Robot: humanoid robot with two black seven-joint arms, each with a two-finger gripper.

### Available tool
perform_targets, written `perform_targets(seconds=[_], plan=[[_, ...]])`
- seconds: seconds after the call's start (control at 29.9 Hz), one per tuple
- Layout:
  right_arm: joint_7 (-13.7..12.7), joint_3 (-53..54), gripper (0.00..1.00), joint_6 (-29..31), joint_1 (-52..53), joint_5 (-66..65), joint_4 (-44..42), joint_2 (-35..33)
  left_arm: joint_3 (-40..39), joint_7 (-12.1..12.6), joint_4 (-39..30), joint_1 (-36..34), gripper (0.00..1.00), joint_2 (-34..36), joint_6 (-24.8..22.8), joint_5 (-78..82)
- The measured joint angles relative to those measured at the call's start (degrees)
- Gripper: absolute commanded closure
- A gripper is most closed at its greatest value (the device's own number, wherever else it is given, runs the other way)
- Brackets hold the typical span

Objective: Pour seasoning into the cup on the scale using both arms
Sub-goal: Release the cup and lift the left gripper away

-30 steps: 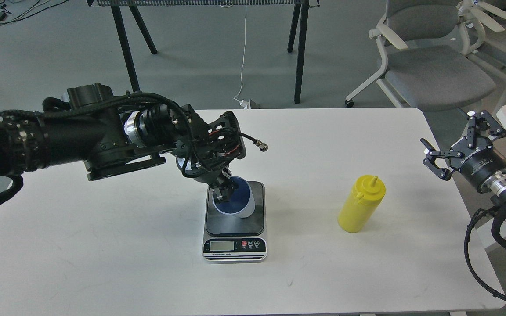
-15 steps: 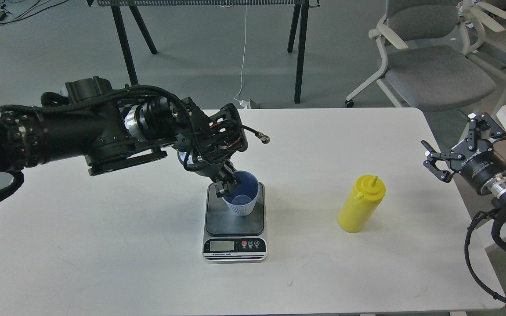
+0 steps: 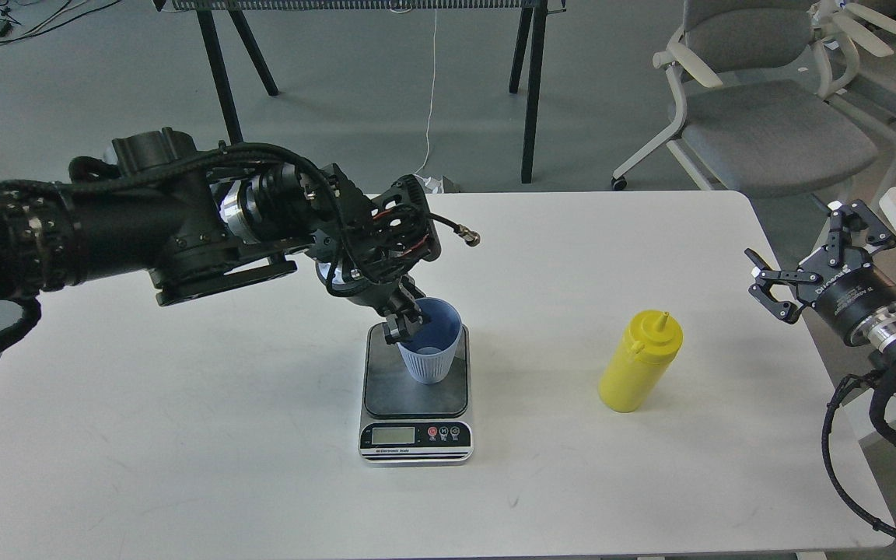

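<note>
The light blue ribbed cup [image 3: 431,344] stands upright on the dark platform of the scale [image 3: 415,395], at mid-table. My left gripper [image 3: 403,319] reaches down from the left and is shut on the cup's near-left rim, one finger inside the cup. The yellow squeeze bottle of seasoning [image 3: 639,362] stands upright on the table to the right of the scale, untouched. My right gripper [image 3: 810,260] is open and empty, held off the table's right edge, well right of the bottle.
The white table [image 3: 183,435] carries only the scale, cup and bottle. Grey office chairs [image 3: 767,117] stand behind the table at the right. Black table legs [image 3: 530,85] and a white cable stand on the floor behind.
My left gripper has turned the cup from tilted to upright on the scale platform and shifted slightly right. The right arm has barely moved.
</note>
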Motion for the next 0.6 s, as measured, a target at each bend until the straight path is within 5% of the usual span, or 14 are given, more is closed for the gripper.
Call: perform_targets(seconds=[0.6], plan=[[0.0,0.5,0.02,0.0,0.1,0.0,0.5,0.0,-2.9,0.0,0.0,-3.9,0.09,3.0,0.0,-10.8]])
